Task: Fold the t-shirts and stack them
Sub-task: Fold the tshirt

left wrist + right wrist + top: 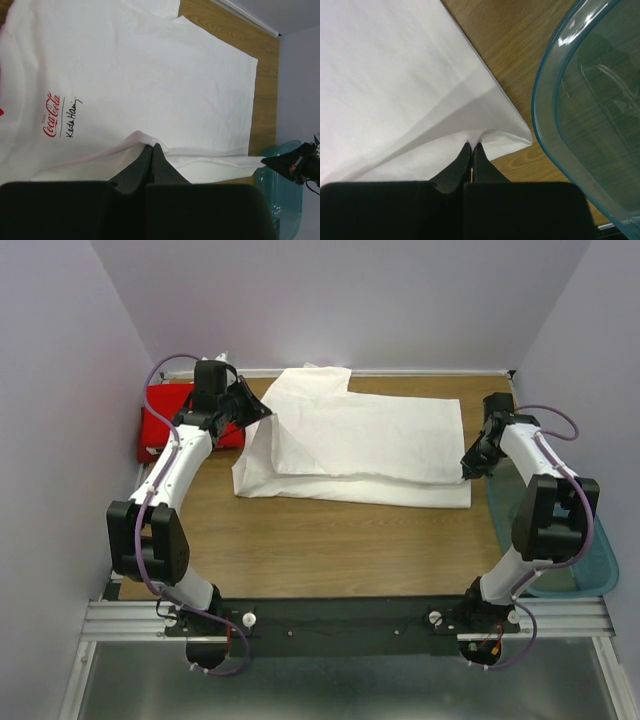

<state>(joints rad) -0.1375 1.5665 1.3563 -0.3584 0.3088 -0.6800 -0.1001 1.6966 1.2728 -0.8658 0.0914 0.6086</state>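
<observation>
Cloth at the far-left corner of the worktop (pixel 330 540) is the red t-shirt (pixel 158 415), folded flat and partly hidden behind the left arm (pixel 175 465). Just right of it the left gripper (pixel 258 410) has its fingers pressed together on a raised fold at the left end of the white Coca-Cola t-shirt (pixel 370 440) — the small chest logo (pixel 52 115) shows in the left wrist view. This shirt lies mid-worktop, long axis running left to right. At its right end the right gripper (pixel 468 468) is likewise clamped on the cloth, close to the shirt's near-right corner and just beside the blue-tinted tub (pixel 598 575) at the worktop's right edge. Each arm holds its own end, the pinched edge strung between them — so the fold probably has to travel across the short axis, both arms moving together.
</observation>
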